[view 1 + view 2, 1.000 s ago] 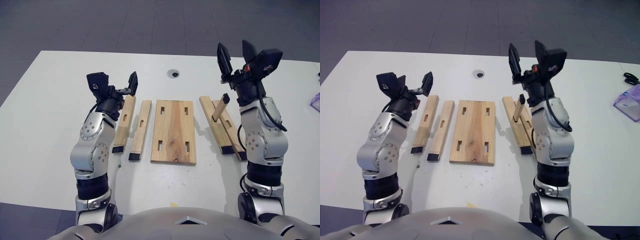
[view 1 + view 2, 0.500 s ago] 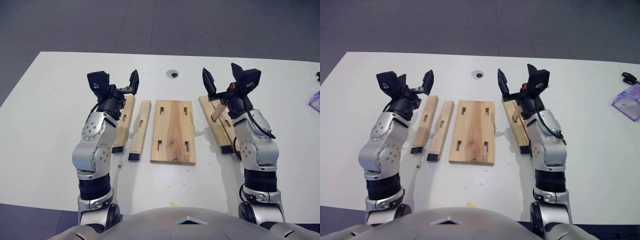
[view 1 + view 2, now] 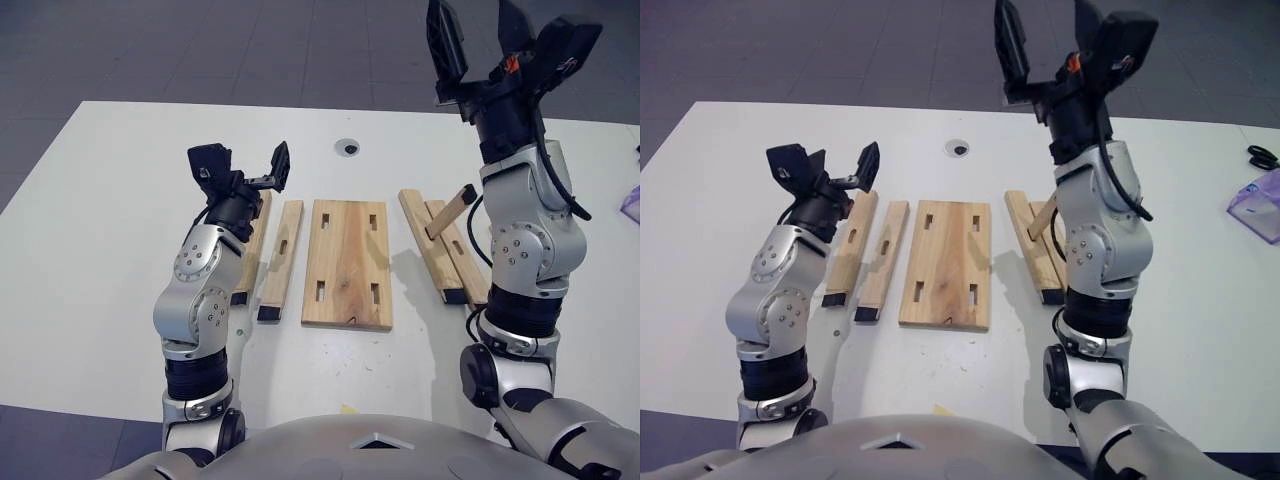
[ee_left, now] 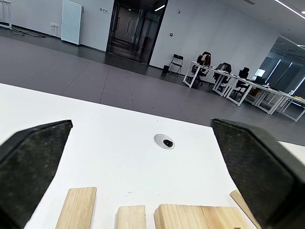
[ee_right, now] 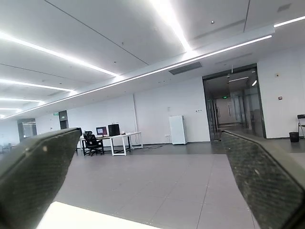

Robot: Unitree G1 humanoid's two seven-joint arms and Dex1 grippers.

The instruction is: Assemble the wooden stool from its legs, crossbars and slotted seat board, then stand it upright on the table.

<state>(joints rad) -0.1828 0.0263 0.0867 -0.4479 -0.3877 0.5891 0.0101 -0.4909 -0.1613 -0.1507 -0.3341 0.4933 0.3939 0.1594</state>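
The slotted seat board [image 3: 347, 261] lies flat in the middle of the white table [image 3: 90, 250]. Two slotted legs [image 3: 279, 255] with black ends lie side by side to its left; their far ends show in the left wrist view [image 4: 76, 214]. Two more legs [image 3: 433, 246] lie to its right, with a short crossbar [image 3: 449, 211] propped at a slant on them. My left gripper [image 3: 243, 165] is open and empty, hovering over the far ends of the left legs. My right gripper [image 3: 482, 33] is open and empty, raised high above the right legs and pointing up.
A round cable grommet [image 3: 347, 148] sits in the table beyond the board. At the right edge lie a purple packet [image 3: 1257, 204] and scissors [image 3: 1260, 156]. Bare table stretches to the left and in front of the parts.
My right arm dipped toward the right legs half a second ago and has now swung high up, still open and empty. The left gripper has shifted slightly right. The short crossbar now leans further right; the other wooden parts have not moved.
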